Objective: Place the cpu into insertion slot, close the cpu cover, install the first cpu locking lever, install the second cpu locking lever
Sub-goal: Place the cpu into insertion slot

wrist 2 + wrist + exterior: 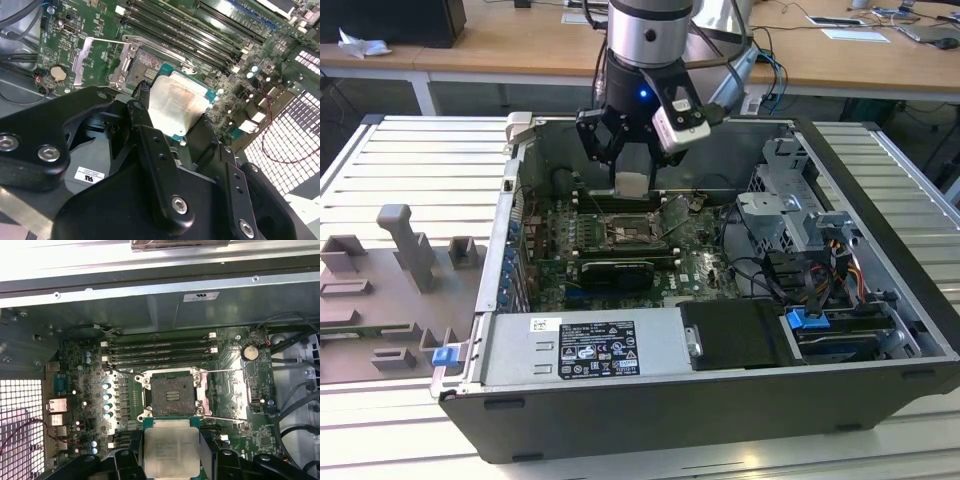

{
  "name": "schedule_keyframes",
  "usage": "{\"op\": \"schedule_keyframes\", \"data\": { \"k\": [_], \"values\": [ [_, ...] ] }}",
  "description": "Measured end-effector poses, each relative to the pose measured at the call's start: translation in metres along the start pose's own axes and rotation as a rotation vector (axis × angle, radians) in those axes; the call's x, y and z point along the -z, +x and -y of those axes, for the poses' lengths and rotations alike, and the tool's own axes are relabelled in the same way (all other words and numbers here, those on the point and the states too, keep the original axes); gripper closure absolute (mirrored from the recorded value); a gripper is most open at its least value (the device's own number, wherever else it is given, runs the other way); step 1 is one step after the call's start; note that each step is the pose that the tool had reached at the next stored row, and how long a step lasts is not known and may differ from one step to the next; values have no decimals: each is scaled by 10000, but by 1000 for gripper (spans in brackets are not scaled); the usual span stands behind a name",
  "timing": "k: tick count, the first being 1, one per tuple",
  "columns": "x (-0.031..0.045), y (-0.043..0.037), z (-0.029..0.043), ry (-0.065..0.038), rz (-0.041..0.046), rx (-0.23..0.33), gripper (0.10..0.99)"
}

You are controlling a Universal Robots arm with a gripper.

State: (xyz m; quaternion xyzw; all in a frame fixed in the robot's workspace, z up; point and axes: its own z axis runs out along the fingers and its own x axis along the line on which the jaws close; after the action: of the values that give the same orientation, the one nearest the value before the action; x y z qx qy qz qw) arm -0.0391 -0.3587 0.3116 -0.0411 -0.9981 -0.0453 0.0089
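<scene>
Claw (174, 112) is clamping the cpu (171, 450) by its edges, hovering near the bare slot (173, 395). A tilted or offset descent — my guess — could be jamming it against the rim.

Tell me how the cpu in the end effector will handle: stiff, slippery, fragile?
Probably stiff: the cpu is a flat plate with a metal face, held by two edges without sagging. Possibly slippery, since the end effector pinches only thin edges. Likely fragile at the thin green rim around that face.
</scene>
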Motion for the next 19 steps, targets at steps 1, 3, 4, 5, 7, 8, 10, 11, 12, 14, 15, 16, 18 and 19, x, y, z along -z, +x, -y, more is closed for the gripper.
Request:
{"op": "schedule_keyframes", "data": {
  "k": [1,3,4,5,7,8,10,11,12,14,15,16,18,19],
  "values": [
    [-6,0,0,0,0,0,545],
    [-21,0,2,0,0,0,545],
    [-29,-1,2,0,0,0,545],
    [-35,-1,3,-1,0,0,545],
    [-50,-1,4,0,0,0,545],
    [-55,-1,5,0,-1,0,545],
    [-64,-1,6,1,-1,0,545],
    [-67,-1,6,0,-1,0,545],
    [-70,-1,6,0,-1,0,545],
    [-86,-2,8,0,-1,0,545],
    [-91,-2,8,0,-1,0,545],
    [-95,-2,9,0,0,0,545],
    [-121,-3,11,0,-1,0,545],
    [-128,-3,12,1,-1,0,545]
  ]
}}
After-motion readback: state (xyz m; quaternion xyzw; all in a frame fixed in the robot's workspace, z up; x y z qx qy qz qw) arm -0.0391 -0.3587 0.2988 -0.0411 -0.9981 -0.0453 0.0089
